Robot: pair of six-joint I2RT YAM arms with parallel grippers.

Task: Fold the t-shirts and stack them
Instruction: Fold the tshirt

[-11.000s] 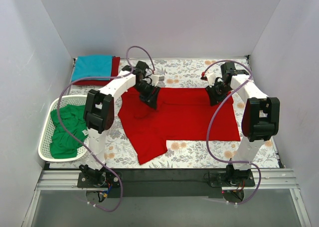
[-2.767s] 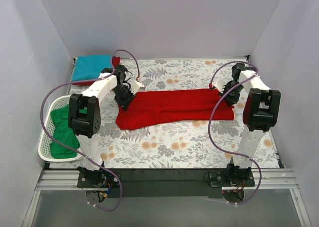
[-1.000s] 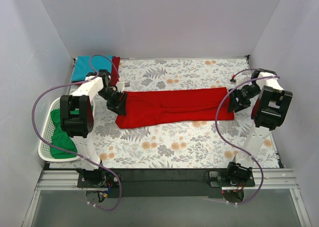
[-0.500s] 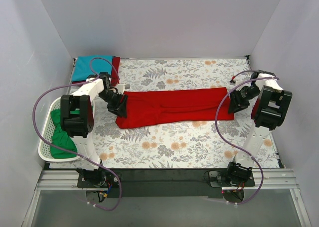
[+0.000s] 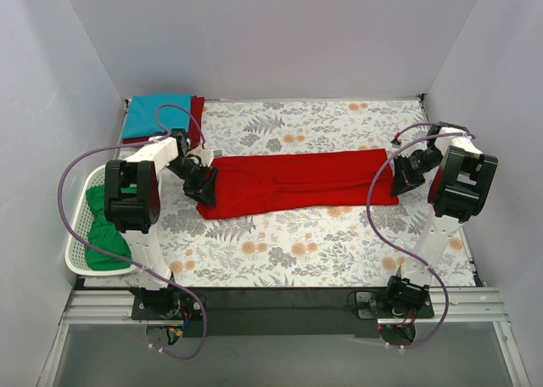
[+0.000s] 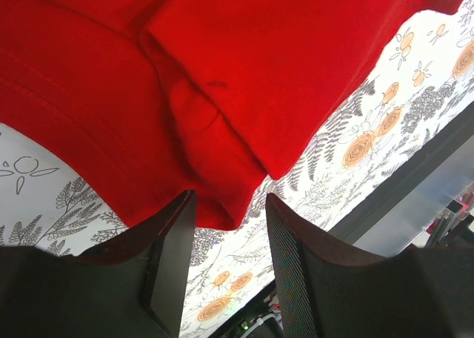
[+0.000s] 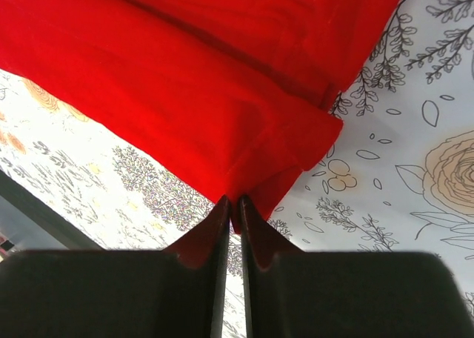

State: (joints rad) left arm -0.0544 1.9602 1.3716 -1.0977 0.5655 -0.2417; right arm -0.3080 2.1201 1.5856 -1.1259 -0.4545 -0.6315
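A bright red t-shirt (image 5: 293,183) lies folded into a long band across the middle of the table. My left gripper (image 5: 201,180) is at its left end, open, with the shirt's edge (image 6: 215,175) just beyond the fingertips. My right gripper (image 5: 397,180) is at its right end, shut on the shirt's near corner (image 7: 244,167). A teal blue shirt (image 5: 156,114) lies folded on a darker red shirt (image 5: 197,115) at the back left. A green shirt (image 5: 106,221) lies crumpled in the basket.
A white lattice basket (image 5: 78,251) stands at the left edge. The table has a floral cloth (image 5: 322,243). White walls close in the back and both sides. A dark rail (image 5: 280,302) runs along the near edge.
The shirt went from spread flat to folded into a long band. Over the last second the left gripper shifted slightly at the shirt's left end; the right gripper stayed at the right end.
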